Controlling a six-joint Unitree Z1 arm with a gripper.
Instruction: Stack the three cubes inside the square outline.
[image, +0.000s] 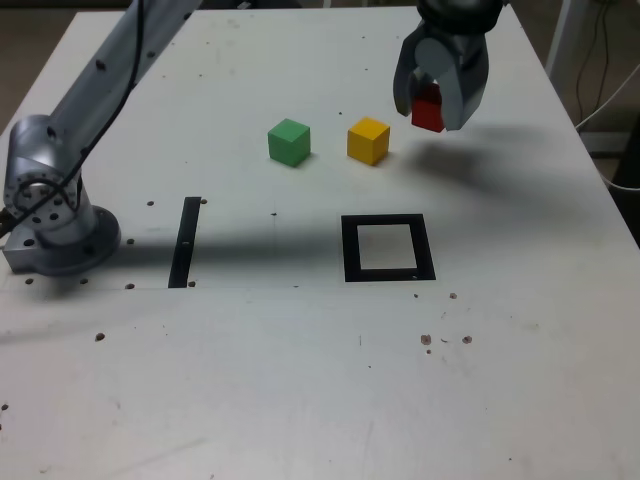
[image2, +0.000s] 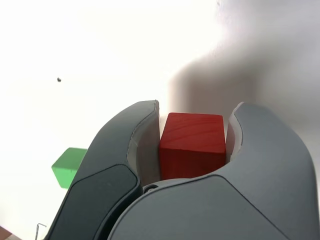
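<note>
My gripper (image: 432, 112) is shut on the red cube (image: 428, 110), which hangs above the table at the back, toward the exterior view's right. The wrist view shows that red cube (image2: 192, 142) clamped between both grey fingers (image2: 145, 145). On the table, the yellow cube (image: 368, 140) sits just to the exterior view's left of the gripper, and the green cube (image: 289, 141) lies further left; the green cube (image2: 70, 166) also peeks past a finger in the wrist view. The square outline (image: 388, 248), black with a white centre, lies nearer the front with nothing in it.
The arm's grey base (image: 50, 215) stands at the exterior view's left. A narrow black strip (image: 185, 242) lies between the base and the outline. Small dark specks dot the white table (image: 300, 380). Cables (image: 610, 90) hang off the table's right side.
</note>
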